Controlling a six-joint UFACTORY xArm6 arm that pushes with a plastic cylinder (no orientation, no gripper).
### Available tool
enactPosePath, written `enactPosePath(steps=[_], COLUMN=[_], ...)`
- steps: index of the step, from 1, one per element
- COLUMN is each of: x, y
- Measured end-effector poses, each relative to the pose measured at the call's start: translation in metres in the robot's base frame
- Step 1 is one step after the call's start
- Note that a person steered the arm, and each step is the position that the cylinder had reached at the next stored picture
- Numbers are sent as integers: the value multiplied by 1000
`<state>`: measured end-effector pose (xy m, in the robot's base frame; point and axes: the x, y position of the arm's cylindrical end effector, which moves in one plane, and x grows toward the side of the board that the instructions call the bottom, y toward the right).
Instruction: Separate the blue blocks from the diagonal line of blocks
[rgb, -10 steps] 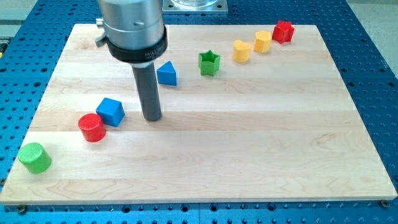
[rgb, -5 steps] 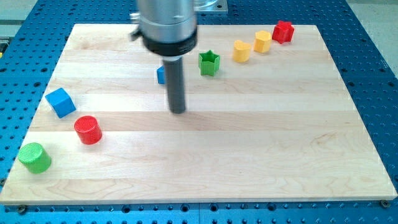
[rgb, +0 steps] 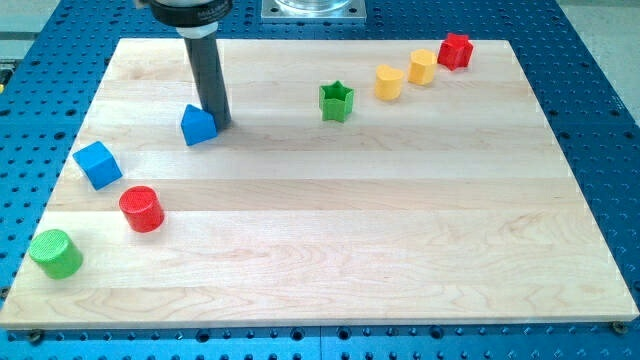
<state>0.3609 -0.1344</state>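
My tip (rgb: 219, 124) touches the right side of a blue triangular block (rgb: 198, 126) in the upper left part of the wooden board (rgb: 400, 230). A blue cube (rgb: 97, 164) lies near the board's left edge, up and left of a red cylinder (rgb: 141, 209). A green cylinder (rgb: 55, 253) sits at the bottom left corner. A green star (rgb: 337, 101), two yellow blocks (rgb: 389, 82) (rgb: 423, 66) and a red block (rgb: 455, 50) run diagonally to the top right.
The board lies on a blue perforated table (rgb: 600, 120). A metal mount (rgb: 312, 9) stands at the view's top centre.
The blue triangular block has slid left, out of the diagonal line, with my tip now at its right side. Earlier the blue cube moved left toward the board's edge.
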Motion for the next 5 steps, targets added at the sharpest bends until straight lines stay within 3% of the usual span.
enactPosePath(steps=[1, 2, 4, 5], x=[13, 15, 14, 14], y=[43, 22, -126, -73])
